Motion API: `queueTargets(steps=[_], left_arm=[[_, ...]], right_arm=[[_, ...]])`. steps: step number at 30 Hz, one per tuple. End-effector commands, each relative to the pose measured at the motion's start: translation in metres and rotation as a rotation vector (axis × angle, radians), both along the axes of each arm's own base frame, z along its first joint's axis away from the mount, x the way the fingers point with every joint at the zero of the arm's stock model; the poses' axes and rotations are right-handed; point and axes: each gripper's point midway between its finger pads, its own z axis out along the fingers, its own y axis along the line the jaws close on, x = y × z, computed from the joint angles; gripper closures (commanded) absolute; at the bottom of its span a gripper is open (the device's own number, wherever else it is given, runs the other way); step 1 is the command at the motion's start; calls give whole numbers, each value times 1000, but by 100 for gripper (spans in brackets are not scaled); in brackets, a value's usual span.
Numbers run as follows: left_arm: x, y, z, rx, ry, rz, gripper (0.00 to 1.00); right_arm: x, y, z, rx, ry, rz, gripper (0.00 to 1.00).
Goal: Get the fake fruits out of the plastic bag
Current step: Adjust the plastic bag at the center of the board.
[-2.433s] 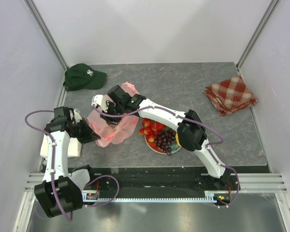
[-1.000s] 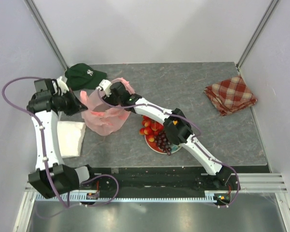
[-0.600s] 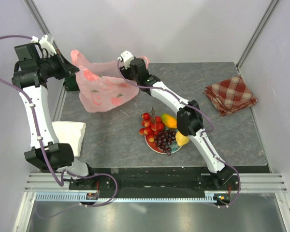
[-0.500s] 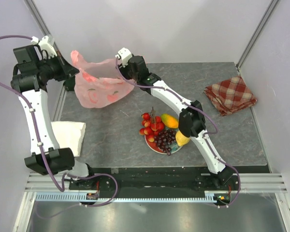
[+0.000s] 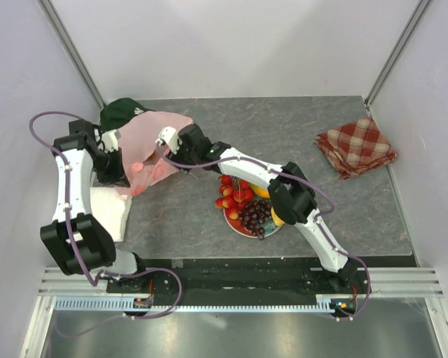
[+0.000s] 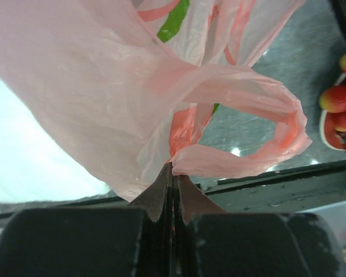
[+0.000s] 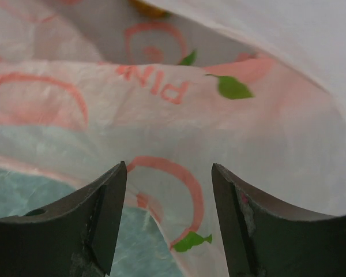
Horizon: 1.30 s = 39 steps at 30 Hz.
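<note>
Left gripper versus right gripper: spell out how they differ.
The left gripper is shut, pinching a fold of the plastic bag; the right gripper stands open, clamping nothing. The left gripper sits at the bag's left edge, the right gripper at its right, nearer the fake fruits. Both face the pink bag.

Plastic bag (image 5: 151, 142): thin pink translucent, green leaf prints, crumpled, upper left-centre of frame, one handle loop (image 6: 259, 133) curled open. Fake fruits (image 5: 245, 206): red berries (image 5: 230, 197), dark grapes (image 5: 255, 215), lemon (image 5: 278, 217), orange-yellow one (image 5: 260, 191). Most clustered centre frame, outside bag, to its right; an orange-yellow one still inside.
</note>
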Motion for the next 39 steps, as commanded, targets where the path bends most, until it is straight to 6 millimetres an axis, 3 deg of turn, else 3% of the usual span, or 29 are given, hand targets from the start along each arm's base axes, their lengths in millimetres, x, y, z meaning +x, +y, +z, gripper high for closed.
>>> queueTargets(steps=[1, 6, 9, 14, 16, 20, 22, 26, 31, 39], left_arm=[[-6, 18, 14, 141, -80, -7, 98], [-2, 21, 14, 140, -72, 36, 98], [1, 16, 13, 101, -67, 46, 98], [8, 5, 12, 21, -61, 60, 98], [14, -4, 15, -40, -68, 51, 99], [19, -17, 21, -123, -83, 23, 98], [17, -18, 18, -128, -67, 16, 99], [15, -17, 18, -121, -61, 17, 99], [15, -10, 29, -72, -97, -1, 99], [17, -3, 30, -38, -118, 2, 98]], right_arm=[[-21, 13, 40, 58, -24, 69, 32], [-17, 36, 90, 197, -63, 68, 32], [-23, 48, 110, 256, -74, 113, 33], [-26, 69, 91, 286, -82, 153, 33], [-22, 76, 63, 267, -65, 148, 35], [-9, 85, 39, 301, -50, 95, 33], [-5, 93, 46, 359, -67, 91, 32], [4, 111, 42, 417, -72, 90, 32], [0, 86, 27, 253, -67, 105, 34], [-52, 33, -3, -5, 104, 201, 41]])
